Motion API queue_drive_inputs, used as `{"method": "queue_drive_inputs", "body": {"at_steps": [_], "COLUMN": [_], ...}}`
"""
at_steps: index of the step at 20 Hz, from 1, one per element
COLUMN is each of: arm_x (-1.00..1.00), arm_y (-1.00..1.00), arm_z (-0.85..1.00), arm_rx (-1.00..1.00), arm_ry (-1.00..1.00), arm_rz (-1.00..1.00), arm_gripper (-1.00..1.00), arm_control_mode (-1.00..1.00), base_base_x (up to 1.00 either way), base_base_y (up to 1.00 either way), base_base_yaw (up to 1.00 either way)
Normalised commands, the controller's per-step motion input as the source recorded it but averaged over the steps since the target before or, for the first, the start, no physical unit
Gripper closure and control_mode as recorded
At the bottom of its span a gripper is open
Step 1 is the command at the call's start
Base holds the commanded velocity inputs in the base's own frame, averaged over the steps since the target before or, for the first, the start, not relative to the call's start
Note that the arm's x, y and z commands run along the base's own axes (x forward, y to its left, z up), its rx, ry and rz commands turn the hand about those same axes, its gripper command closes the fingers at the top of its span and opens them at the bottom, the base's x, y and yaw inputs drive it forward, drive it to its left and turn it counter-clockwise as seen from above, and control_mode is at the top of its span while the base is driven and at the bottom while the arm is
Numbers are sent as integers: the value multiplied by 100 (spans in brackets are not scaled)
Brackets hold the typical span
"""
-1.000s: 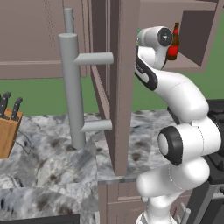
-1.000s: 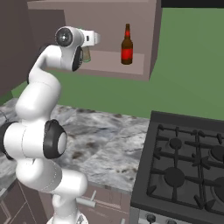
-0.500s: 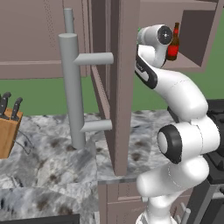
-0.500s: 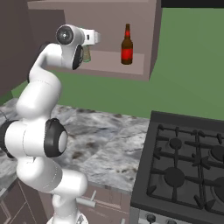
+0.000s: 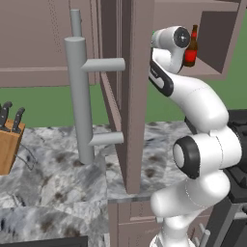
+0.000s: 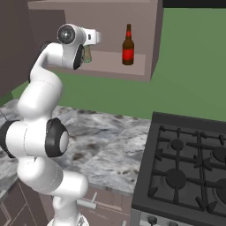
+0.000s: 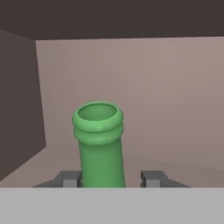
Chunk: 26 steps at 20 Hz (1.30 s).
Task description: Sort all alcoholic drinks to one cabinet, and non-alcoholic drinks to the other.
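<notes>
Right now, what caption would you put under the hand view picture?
Green bottle neck standing between the gripper jaws inside the brown cabinet, a gap showing on one side.

green bottle (image 7: 99, 144) — body cut off at btm | label hidden — jaws' contact unclear

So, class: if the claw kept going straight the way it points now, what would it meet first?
The green bottle already stands between the claw's fingertips. Beyond it, probably the cabinet's back wall; depth is unclear.
</notes>
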Motion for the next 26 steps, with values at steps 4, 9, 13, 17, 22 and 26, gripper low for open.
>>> {"method": "queue_drive_inputs", "body": {"at_steps": [4,9,13,17,22,26], "arm_x": [12,7,2,0,-7,-17], "arm_y": [0,0,0,0,0,0], "arm_z": [-14,-8,-2,0,0,0], "arm_rx": [0,0,0,0,0,0], "arm_ry": [0,-1,-5,-4,0,0], "arm_rz": [0,0,0,0,0,0], "arm_gripper": [-100,-100,-100,-100,-100,-100], "arm_control_mode": [-100,-100,-100,-100,-100,-100], "base_base_x": [0,0,0,0,0,0], "base_base_y": [0,0,0,0,0,0], "base_base_yaw": [0,0,0,0,0,0]}}
